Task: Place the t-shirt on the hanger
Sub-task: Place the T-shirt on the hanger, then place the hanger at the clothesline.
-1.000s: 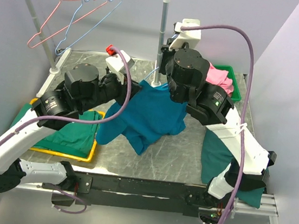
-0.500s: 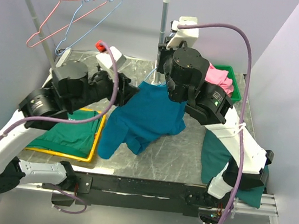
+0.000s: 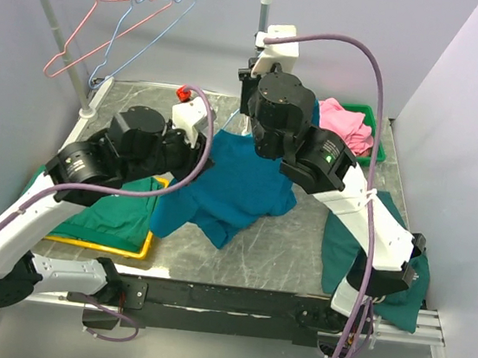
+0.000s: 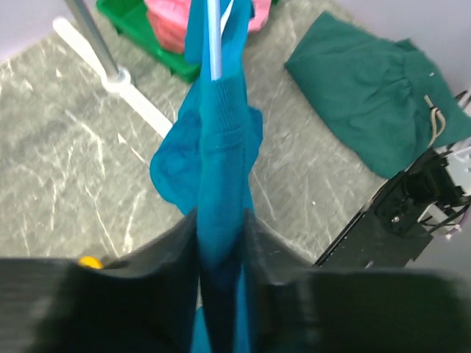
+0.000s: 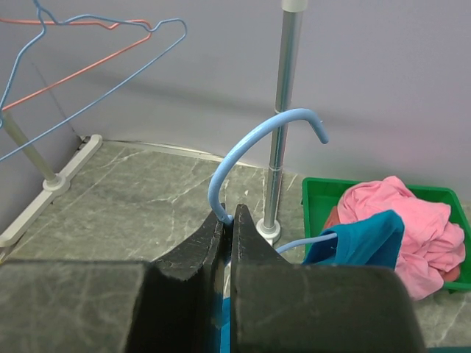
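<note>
The left arm [image 3: 92,170] and right arm [image 3: 344,179] bend inward toward each other. The left tool [image 4: 221,239] is pinched tight on the shirt [image 4: 221,147]. The right tool [image 5: 227,220], held higher, clamps the hanger [image 5: 250,140] at its neck.

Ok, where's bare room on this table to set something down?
Bare grey marble tabletop: at front between the yellow tray and the dark green garment, and back left by the metal rack foot. Crowded: under the teal-blue t-shirt, around the green bin.
</note>
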{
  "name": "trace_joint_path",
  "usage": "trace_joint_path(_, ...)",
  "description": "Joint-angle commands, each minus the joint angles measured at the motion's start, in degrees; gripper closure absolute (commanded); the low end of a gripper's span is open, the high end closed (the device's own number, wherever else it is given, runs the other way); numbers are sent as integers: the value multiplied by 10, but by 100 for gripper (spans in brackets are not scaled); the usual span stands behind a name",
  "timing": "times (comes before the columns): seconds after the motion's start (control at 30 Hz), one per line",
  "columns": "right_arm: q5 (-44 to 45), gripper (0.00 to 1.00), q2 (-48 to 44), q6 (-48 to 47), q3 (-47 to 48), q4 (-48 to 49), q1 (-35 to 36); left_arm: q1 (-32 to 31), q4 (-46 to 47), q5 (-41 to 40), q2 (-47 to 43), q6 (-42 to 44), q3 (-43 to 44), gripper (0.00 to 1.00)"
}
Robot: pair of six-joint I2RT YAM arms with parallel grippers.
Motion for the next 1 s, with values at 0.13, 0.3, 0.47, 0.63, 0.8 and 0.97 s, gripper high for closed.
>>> trace_joint_path(0.13,-4,100,-15,10,1,23,4,2,80,-79,-40,-25,-67,99)
trace_joint_path(0.3,-48,73,-52,11,-61,49,4,2,108,-96,-77,-28,-66,99)
trace_joint_path(0.47,-110,30,-97,36,-123,78,4,2,84,-96,-87,-30,-22,99)
trace_joint_path(0.63,-153,6,-169,55,-192,115,4,2,43,-141,-91,-32,35,99)
trace_joint_path(0.8,-179,0,-284,88,-346,201,4,2,-22,-186,-68,-18,109,99)
trace_joint_path(0.97,-176,0,-357,120,-460,251,4,2,-72,-226,-36,-8,228,99)
